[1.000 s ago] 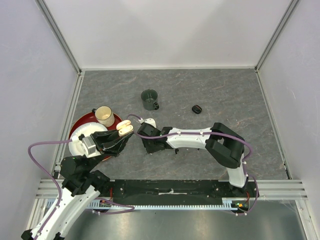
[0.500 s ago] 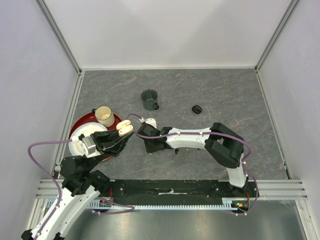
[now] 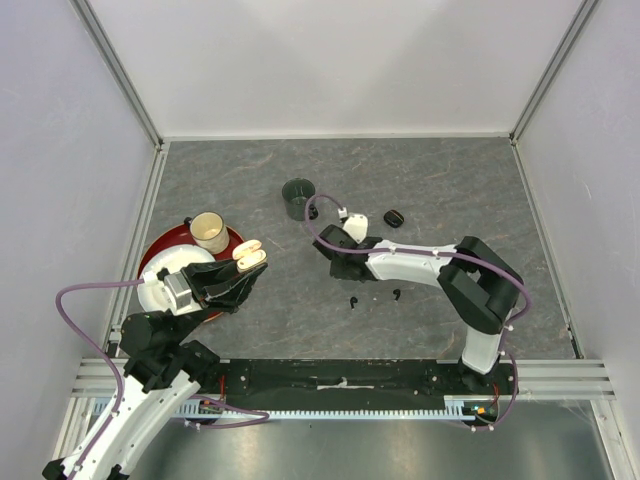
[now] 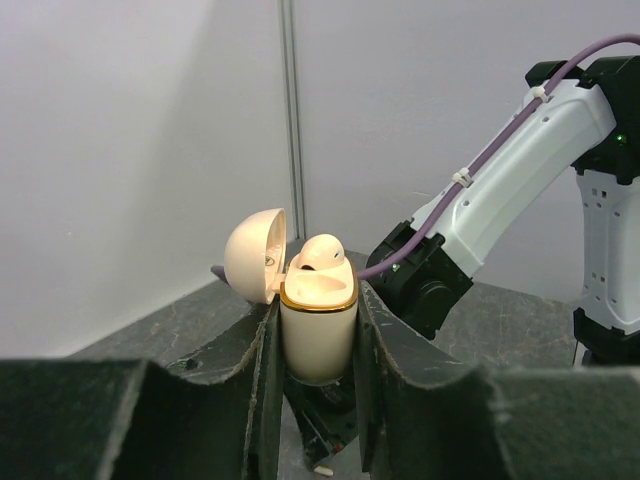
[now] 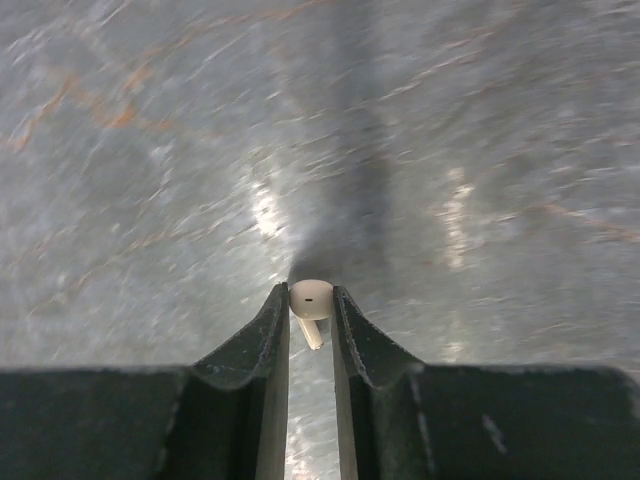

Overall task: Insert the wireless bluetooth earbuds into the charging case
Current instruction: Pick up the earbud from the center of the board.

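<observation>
Cream earbud [image 5: 311, 294] pinched in my right gripper [image 5: 309, 303] must go slowly, stem down, into the case [image 4: 318, 335] my left gripper [image 4: 316, 312] clamps.

Cup [image 3: 209, 231] on plate [image 3: 160, 245] at left, mug [image 3: 298, 198] behind centre, two earbuds [image 3: 353, 301] on table [image 3: 450, 180].

Both sets of jaws closed, each loaded.
Left gripper [image 4: 316, 310] grips a charging case [image 4: 318, 345] upright; right gripper [image 5: 310, 305], facing the tabletop [image 5: 480, 150], pinches a cream earbud [image 5: 311, 293].

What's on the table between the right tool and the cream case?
Nothing. The top view shows bare table between the right tool and the cream case.
</observation>
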You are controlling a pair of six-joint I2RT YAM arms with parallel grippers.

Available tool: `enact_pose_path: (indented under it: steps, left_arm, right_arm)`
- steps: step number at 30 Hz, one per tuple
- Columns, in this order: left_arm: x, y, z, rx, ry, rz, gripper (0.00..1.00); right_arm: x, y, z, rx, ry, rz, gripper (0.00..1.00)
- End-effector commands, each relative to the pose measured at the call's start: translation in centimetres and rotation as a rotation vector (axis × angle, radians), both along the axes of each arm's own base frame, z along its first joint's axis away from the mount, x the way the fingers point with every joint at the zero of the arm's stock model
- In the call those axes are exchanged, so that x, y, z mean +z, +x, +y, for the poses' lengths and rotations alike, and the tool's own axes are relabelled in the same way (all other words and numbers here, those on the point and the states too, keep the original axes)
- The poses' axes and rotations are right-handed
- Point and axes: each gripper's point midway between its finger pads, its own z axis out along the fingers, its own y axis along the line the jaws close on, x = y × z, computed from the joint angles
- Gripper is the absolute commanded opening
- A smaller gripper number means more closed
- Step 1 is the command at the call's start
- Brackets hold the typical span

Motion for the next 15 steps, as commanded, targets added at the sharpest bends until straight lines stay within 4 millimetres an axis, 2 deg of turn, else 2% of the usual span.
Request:
enact_pose_path:
  steps: [1,6,11,15]
  left_arm:
    - [1.3,-0.1,0.6,0.028,-0.02,-0.038,0.02]
    - [1.5,-0.2,0.7,0.026,-0.024,-0.041,0.02]
    - [1.4,-0.2,0.7,0.029,-0.026,-0.04,0.02]
    - [1.3,-0.1,0.6,0.028,-0.022,-0.038,0.02]
  right_arm:
    - [1.0,1.9,-2.6,-0.193,0.035,-0.083,0.22]
    - [-0.4,1.6,-2.8,-0.216,0.066,-0.053,0.27]
    - [-1.0,1.0,-3.0,-0.176,0.044,-0.033,0.45]
    - [-0.7,0.9,-3.5,-0.144,0.024,-0.043,0.5]
